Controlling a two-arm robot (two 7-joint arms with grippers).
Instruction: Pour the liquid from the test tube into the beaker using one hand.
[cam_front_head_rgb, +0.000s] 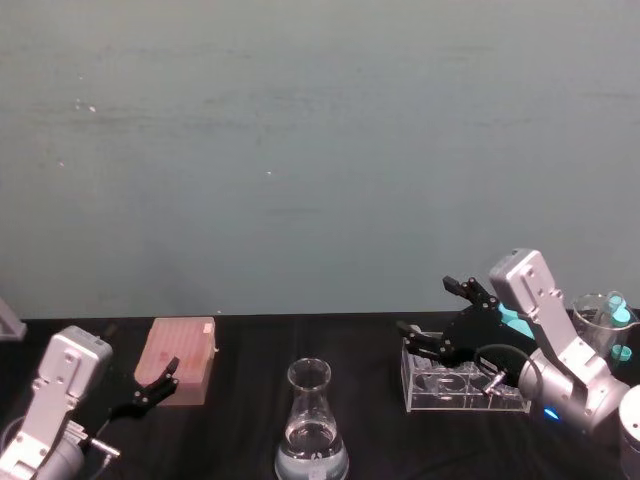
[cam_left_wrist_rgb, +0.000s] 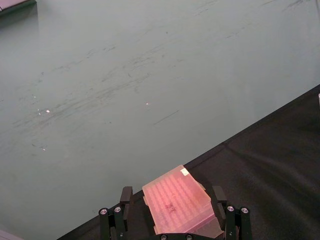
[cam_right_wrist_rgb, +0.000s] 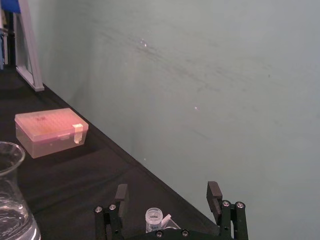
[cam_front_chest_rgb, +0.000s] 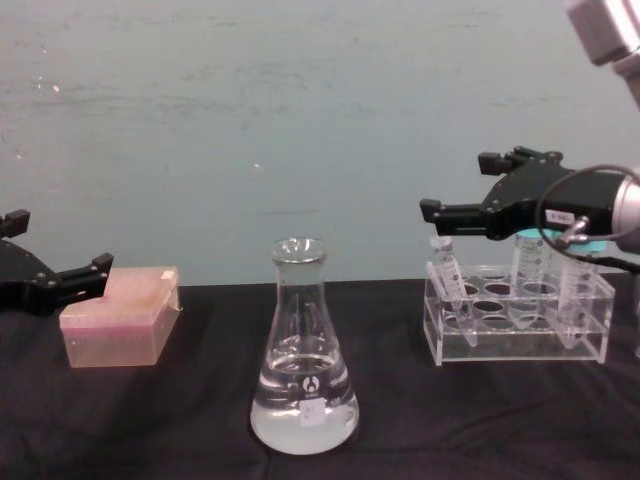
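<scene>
The test tube (cam_front_chest_rgb: 446, 273) leans in the left end of a clear acrylic rack (cam_front_chest_rgb: 520, 345); its open rim (cam_right_wrist_rgb: 153, 218) shows in the right wrist view. Whether it holds liquid I cannot tell. My right gripper (cam_front_chest_rgb: 466, 187) hovers just above the tube, open, its fingers (cam_right_wrist_rgb: 214, 192) spread on either side of the rim and apart from it. The beaker (cam_front_chest_rgb: 303, 360), a conical flask, stands at the table's centre front with clear liquid (cam_front_chest_rgb: 303, 405) in its base. My left gripper (cam_front_chest_rgb: 55, 243) rests open at the far left.
A pink tip box (cam_front_head_rgb: 180, 360) lies at the left, just ahead of the left gripper (cam_left_wrist_rgb: 172, 196). Teal-capped tubes (cam_front_chest_rgb: 530, 262) stand in the rack. A glass beaker (cam_front_head_rgb: 600, 318) sits at the far right. A plain wall backs the black table (cam_front_chest_rgb: 180, 420).
</scene>
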